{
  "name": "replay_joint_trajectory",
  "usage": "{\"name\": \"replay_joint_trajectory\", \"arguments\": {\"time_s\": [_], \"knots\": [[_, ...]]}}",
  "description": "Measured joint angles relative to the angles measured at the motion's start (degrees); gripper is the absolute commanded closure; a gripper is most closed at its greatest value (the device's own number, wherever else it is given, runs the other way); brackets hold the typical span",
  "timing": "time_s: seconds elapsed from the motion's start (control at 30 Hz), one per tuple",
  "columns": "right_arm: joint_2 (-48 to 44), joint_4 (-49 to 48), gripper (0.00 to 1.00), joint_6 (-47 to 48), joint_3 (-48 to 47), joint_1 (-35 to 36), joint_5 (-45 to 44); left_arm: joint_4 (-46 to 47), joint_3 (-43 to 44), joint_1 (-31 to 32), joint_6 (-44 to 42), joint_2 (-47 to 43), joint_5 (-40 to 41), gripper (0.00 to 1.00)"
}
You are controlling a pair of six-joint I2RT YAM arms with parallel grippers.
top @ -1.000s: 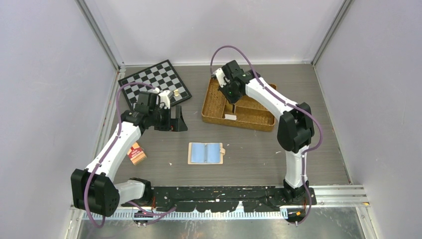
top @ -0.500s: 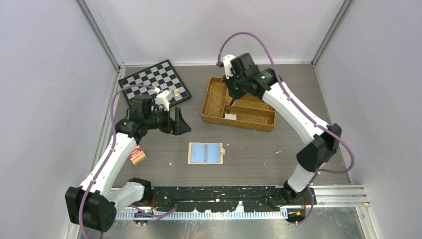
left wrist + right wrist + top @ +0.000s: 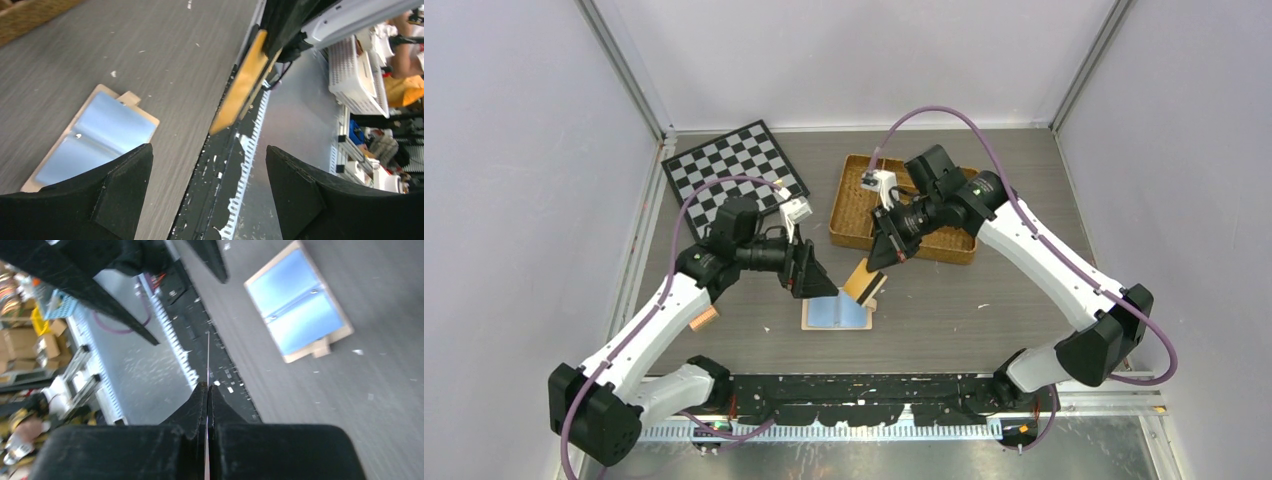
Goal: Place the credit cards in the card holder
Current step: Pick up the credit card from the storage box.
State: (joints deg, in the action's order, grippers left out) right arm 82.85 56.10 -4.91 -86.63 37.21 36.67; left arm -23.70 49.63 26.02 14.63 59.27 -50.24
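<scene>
Above the open holder (image 3: 834, 313), mid-bench: my right gripper (image 3: 886, 250) is pinched tight on an orange card (image 3: 862, 283) by its upper end. Left gripper (image 3: 809, 272) gapes empty just left. Card likely light, stiff, slick; short-edge pinch suits it.

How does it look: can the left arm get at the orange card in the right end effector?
Probably yes: the open left end effector faces the orange card, which the right end effector pinches just ahead of its gap; nothing lies between.
</scene>
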Motion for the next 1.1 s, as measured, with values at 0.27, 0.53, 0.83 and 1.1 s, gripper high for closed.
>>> {"name": "replay_joint_trajectory", "arguments": {"time_s": [0.27,0.53,0.83,1.1], "knots": [[0.0,2.49,1.0,0.46,0.13,2.58,10.43,1.79,0.0,6.38,1.42,2.03,-5.64,0.49],[0.0,2.82,0.99,1.09,-0.24,2.84,12.52,7.34,-1.33,9.75,6.34,2.38,-11.26,0.96],[-1.92,-0.81,0.28,-2.03,1.86,2.62,8.09,16.7,-7.96,11.61,14.08,-0.13,-8.11,1.0],[-17.59,-20.2,0.27,-18.78,19.45,1.03,-1.99,36.17,-19.45,11.65,29.11,-7.85,8.72,1.0]]}}
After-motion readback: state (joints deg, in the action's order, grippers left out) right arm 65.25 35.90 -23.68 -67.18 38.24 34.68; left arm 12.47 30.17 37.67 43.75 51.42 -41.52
